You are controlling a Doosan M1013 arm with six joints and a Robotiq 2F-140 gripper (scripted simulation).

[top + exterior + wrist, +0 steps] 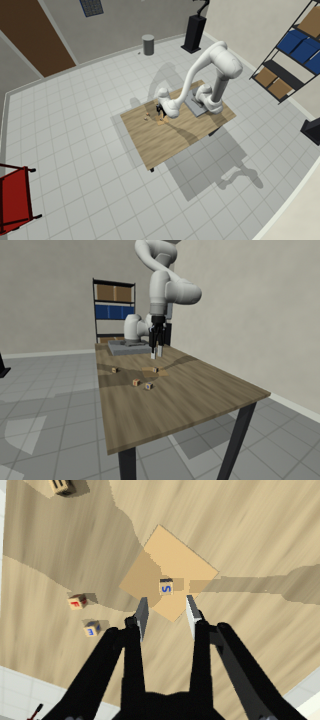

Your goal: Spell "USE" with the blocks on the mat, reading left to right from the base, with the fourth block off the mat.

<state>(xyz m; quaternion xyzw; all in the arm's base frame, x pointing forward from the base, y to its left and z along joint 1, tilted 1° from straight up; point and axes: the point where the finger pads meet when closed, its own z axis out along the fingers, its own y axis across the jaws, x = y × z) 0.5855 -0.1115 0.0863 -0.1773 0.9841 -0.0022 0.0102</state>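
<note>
The gripper (161,115) (156,356) (167,600) is partly open, with nothing between its fingers, and hangs above the table near the mat. The tan mat (162,123) (145,374) (185,557) lies flat. A block with a blue S on top (161,119) (155,369) (166,588) sits on it, the S upright in the wrist view. Off the mat are a block with a red F-like letter (147,113) (136,382) (76,602) and a block with a blue E-like letter (145,118) (148,386) (91,631). A dark-lettered block (115,369) (61,486) lies farther off; its letter is unclear.
The wooden table (168,142) (180,405) carries everything. The arm's grey base plate (194,108) (129,351) stands at its far end in the exterior view. The red-lettered and blue E-like blocks lie close together, apart from each other, toward the table end away from the base.
</note>
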